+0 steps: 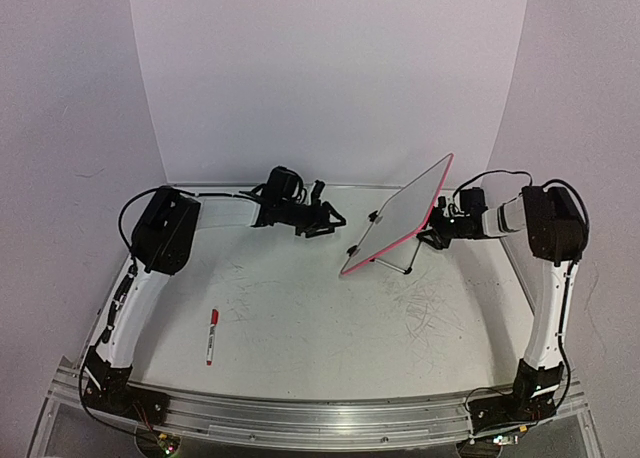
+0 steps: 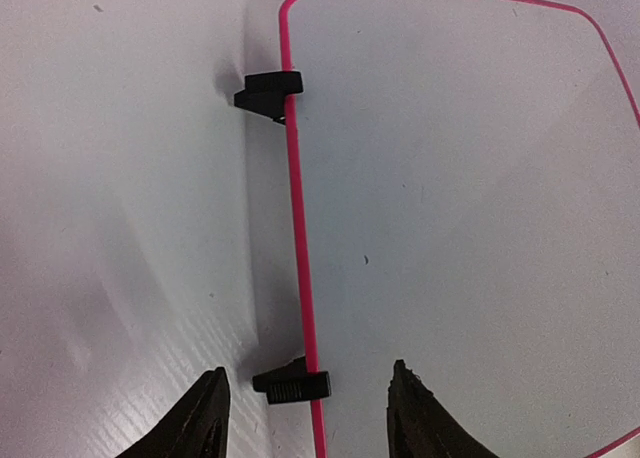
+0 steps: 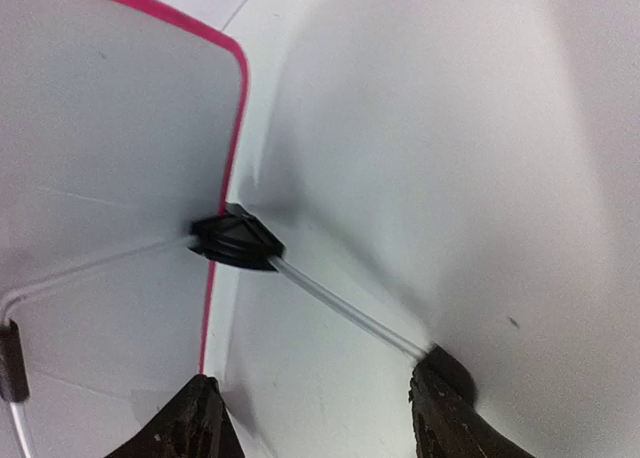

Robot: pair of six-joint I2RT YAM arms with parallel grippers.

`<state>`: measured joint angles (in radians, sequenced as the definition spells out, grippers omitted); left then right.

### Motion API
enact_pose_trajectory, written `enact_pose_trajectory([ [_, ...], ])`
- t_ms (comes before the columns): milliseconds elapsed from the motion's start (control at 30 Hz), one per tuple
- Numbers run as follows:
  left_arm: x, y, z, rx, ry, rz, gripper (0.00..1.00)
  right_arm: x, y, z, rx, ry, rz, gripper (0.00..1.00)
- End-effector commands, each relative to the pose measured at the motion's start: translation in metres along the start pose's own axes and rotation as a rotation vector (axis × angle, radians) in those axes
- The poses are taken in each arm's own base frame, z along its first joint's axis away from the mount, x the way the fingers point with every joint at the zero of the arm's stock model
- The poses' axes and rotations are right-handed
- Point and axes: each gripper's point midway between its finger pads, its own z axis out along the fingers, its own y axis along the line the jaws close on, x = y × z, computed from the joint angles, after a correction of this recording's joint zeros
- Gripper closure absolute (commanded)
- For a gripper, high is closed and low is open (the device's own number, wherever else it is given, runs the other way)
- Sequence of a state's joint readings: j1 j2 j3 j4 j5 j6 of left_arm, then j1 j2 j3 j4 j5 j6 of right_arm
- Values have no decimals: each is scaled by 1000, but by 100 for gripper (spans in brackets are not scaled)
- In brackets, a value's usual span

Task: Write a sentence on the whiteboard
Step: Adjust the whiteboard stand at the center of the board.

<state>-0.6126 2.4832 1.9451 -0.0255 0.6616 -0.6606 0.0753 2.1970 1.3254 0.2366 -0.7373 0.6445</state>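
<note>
Lightness and slipperiness seem likely in the small glossy white board with a pink-red rim (image 1: 400, 218), propped tilted on its thin wire stand (image 3: 340, 303) right of table (image 1: 290, 313) centre, best steadied by that rim; left gripper (image 2: 307, 373) and right gripper (image 3: 315, 370) both gape, holding nothing.
</note>
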Motion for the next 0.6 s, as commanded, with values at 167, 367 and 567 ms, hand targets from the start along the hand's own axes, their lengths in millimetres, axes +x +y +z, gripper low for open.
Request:
enact_pose_trajectory([
  [167,-1,-37,36,273,56,13,49,32,-32,-43,111,28,97,34],
  [367,22,-35,54,273,102,-21,57,43,-39,-47,128,24,111,34],
  [567,38,-25,53,229,119,-54,61,51,-34,-31,96,46,127,35],
])
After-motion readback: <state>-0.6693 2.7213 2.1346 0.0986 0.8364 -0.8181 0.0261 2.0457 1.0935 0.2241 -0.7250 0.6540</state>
